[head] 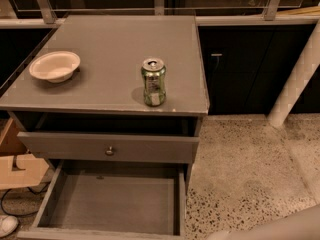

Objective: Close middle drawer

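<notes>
Middle drawer: wide, shallow, grey, plain grey inside; stands pulled far out of the cabinet in the lower left of the frame, its front board running along the bottom edge, its knob out of sight. Upper drawer: taller grey front directly above, small round metal knob at the centre, a dark gap between it and the top. Tabletop: flat grey, filling the upper left and centre. Can: green and silver, upright, near the top's front right edge. Bowl: pale, shallow, at the top's left side, well apart from the can. Floor: speckled stone, right of the cabinet. Dark cupboard behind it at upper right; white post leaning at the right edge. Light wooden piece and a white shoe at the left edge. Robot arm: pale rounded segment in the lower right corner, apart from the drawer. Gripper: beyond the frame's lower right; spread or pressed together, cannot tell.
</notes>
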